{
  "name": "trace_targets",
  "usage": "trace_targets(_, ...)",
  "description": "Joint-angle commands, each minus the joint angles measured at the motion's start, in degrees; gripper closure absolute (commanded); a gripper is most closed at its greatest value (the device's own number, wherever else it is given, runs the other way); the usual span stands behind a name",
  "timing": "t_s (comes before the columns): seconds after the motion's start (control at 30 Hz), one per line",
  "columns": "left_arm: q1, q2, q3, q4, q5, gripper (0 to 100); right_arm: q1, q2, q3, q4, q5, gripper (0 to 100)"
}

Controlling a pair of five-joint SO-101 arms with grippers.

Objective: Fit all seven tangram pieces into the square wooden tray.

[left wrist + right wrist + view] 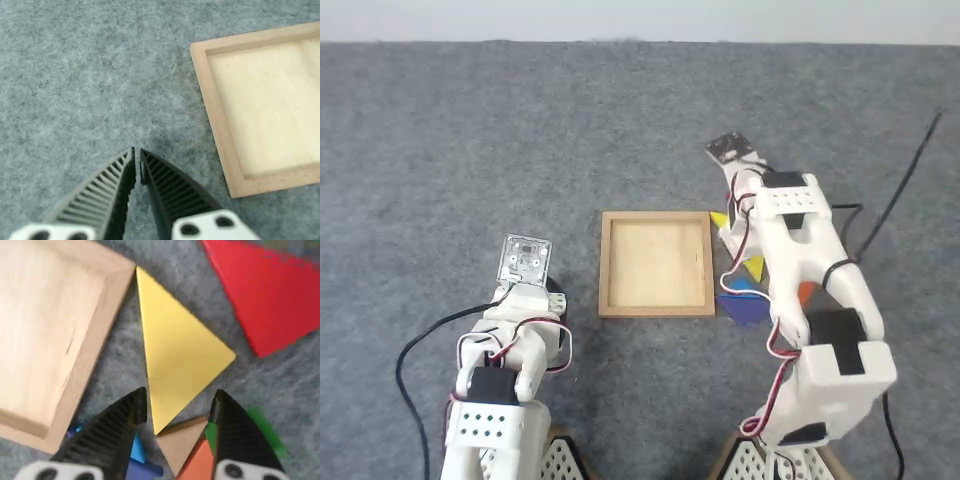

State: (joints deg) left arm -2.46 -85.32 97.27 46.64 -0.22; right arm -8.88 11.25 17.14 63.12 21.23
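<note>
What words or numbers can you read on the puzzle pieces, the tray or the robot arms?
No text can be read.
The wooden tray, yellow triangle and red piece are plain.
Any print on the arms' small circuit boards is too small to read.

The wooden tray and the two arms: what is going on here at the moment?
Two robot arms are working on a tangram puzzle. The square wooden tray holds no piece yet; the pieces lie on the grey carpet at its right side. The right gripper hangs over the yellow triangle, its fingers open on either side of one corner, with the red triangle nearby. The left gripper is over carpet to the left of the tray, shut and holding nothing.
</note>
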Motion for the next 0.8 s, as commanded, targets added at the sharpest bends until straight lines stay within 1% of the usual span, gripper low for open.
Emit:
trace_targets(0.0, -0.3, -0.7, -0.5, 0.1, 0.3, 98, 0.2, -3.4, -3.8, -1.5, -0.2, 73.1)
trace_targets(0.07, -0.3, -0.7, -0.5, 0.1, 0.3, 98, 0.2, -0.6, -6.5, -1.5, -0.2, 69.3)
trace_targets(0.37, -0.3, -0.7, -0.5, 0.1, 0.3, 98, -1.6, 15.7, -19.3, 3.0, 2.2, 69.7)
trace_targets(0.6, -0.3, -0.7, -0.5, 0.1, 0.3, 98, -1.5, 18.4, -20.5, 4.1, 2.7, 69.9)
trace_targets(0.77, -0.3, -0.7, -0.5, 0.1, 0.3, 98, -1.6, 18.2, -18.8, 7.1, 3.9, 69.9)
